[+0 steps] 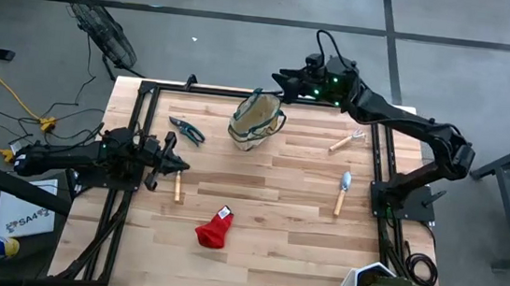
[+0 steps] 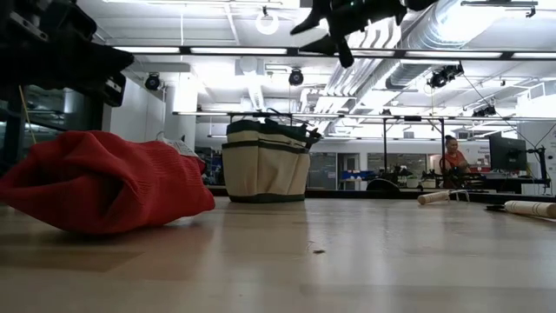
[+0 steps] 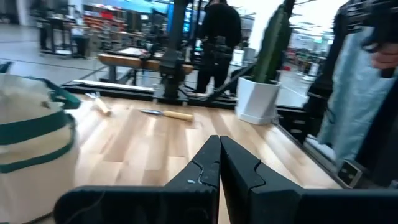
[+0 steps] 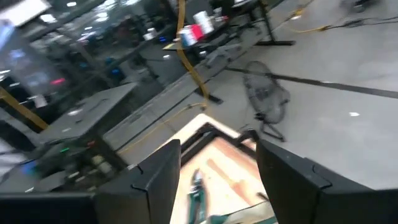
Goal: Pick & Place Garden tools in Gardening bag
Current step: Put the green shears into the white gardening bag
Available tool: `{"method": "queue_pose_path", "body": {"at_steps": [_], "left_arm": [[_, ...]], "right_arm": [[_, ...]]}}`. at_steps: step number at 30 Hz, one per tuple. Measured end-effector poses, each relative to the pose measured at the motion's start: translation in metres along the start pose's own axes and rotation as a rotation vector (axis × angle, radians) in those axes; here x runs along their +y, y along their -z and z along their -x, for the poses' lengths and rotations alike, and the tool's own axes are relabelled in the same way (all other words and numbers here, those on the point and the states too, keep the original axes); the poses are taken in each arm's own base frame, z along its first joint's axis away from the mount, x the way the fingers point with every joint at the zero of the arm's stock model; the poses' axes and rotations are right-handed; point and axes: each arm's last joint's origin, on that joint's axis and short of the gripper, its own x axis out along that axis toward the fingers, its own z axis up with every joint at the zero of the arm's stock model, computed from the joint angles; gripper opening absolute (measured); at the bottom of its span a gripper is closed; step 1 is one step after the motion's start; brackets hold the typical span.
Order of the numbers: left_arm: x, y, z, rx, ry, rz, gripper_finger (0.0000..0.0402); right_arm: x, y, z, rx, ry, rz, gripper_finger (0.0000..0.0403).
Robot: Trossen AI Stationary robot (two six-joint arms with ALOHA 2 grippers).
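High view: tan canvas gardening bag w/ green trim (image 1: 257, 122) stands at the far-centre of the wooden table (image 1: 263, 256). Right pincer (image 1: 281, 82) hangs above the bag's far side, empty. Left pincer (image 1: 181, 163) hovers nr the table's left edge, beside a wooden-handled tool (image 1: 177, 188). Red fabric piece (image 1: 214, 227) lies nr the front.

Low view: bag upright behind the red fabric.

Left wrist view: fingers clenched, nothing held.

Right wrist view: fingers released, apart, shears (image 4: 198, 194) below.

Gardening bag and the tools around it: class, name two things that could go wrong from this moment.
1. The right gripper hangs open right above the gardening bag; moving off low, it might snag the bag's loop handles and tip it.
2. The pruning shears lie close beside the bag, so a grab there may nudge the bag. The left gripper waits shut near a wooden-handled tool.
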Motion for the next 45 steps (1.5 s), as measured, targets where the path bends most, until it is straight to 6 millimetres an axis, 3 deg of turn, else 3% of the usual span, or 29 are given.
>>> {"method": "queue_pose_path", "body": {"at_steps": [8,24,36,40,45], "left_arm": [[0.002,0.0,0.0,-0.004,-0.051,0.0,0.0],[0.001,0.001,0.0,0.002,-0.044,0.002,0.0],[0.007,-0.016,0.004,-0.098,-0.334,0.183,0.0],[0.01,-0.014,0.005,-0.046,-0.461,0.246,0.0002],[0.012,-0.016,0.0,0.029,-0.512,0.338,0.004]], "right_arm": [[0.018,0.008,0.012,0.1,-0.057,0.001,0.02],[0.058,0.039,0.015,0.193,-0.064,0.026,0.02],[0.073,0.048,0.017,0.178,-0.041,0.043,0.02],[0.074,0.048,0.018,0.178,-0.039,0.03,0.02],[0.074,0.048,0.018,0.178,-0.039,0.02,0.02]]}}
